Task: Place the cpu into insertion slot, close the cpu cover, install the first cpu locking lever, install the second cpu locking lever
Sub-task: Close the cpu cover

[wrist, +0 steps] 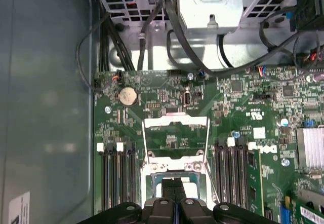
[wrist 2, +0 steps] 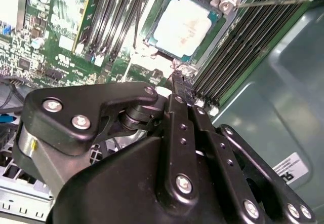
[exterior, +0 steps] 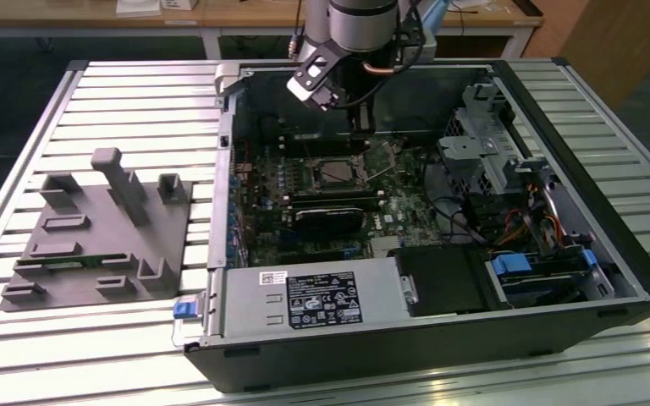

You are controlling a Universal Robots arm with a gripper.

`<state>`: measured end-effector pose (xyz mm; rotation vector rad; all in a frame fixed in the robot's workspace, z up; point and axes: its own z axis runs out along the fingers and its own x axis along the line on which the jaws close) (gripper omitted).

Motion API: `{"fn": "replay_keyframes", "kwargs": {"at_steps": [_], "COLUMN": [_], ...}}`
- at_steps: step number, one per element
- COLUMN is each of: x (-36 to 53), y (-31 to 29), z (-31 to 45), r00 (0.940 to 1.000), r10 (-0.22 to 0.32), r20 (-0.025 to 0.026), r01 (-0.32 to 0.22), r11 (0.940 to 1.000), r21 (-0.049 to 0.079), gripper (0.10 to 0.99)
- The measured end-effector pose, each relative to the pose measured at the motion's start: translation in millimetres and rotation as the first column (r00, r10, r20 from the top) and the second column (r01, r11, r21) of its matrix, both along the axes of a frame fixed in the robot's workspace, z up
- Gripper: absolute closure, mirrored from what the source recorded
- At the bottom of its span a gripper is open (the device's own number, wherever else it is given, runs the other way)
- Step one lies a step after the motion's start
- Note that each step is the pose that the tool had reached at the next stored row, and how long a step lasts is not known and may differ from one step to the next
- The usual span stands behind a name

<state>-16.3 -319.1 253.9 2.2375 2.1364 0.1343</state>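
Note:
The cpu [wrist 2: 182,24], a small square chip with a pale silver face, lies flat in the insertion slot [exterior: 334,172] on the green board. The cpu cover [wrist: 176,121], a thin silver frame with a square window, is swung open and leans back from the slot. A thin wire lever [wrist: 208,143] runs along each side of it, and one lever [wrist 2: 273,1] sticks out past a slot corner. My gripper [wrist 2: 177,78] hangs just above the slot's edge. Its black fingers [wrist: 167,203] are pressed together with nothing between them.
Long black memory slots [wrist 2: 243,46] flank the socket. A black expansion card [exterior: 331,216], the power supply [exterior: 314,296] and a drive cage [exterior: 483,152] crowd the open case. Cables [wrist: 182,41] hang near the cage. A grey fixture block [exterior: 99,228] stands on the slatted table.

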Motion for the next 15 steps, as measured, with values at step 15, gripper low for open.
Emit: {"fn": "replay_keyframes", "kwargs": {"at_steps": [15], "x": [23.9], "y": [0.0], "z": [0.0], "r00": [1.0000], "r10": [0.000], "r20": [0.0000], "r01": [0.000], "r11": [1.0000], "r21": [0.000], "gripper": [0.980]}}
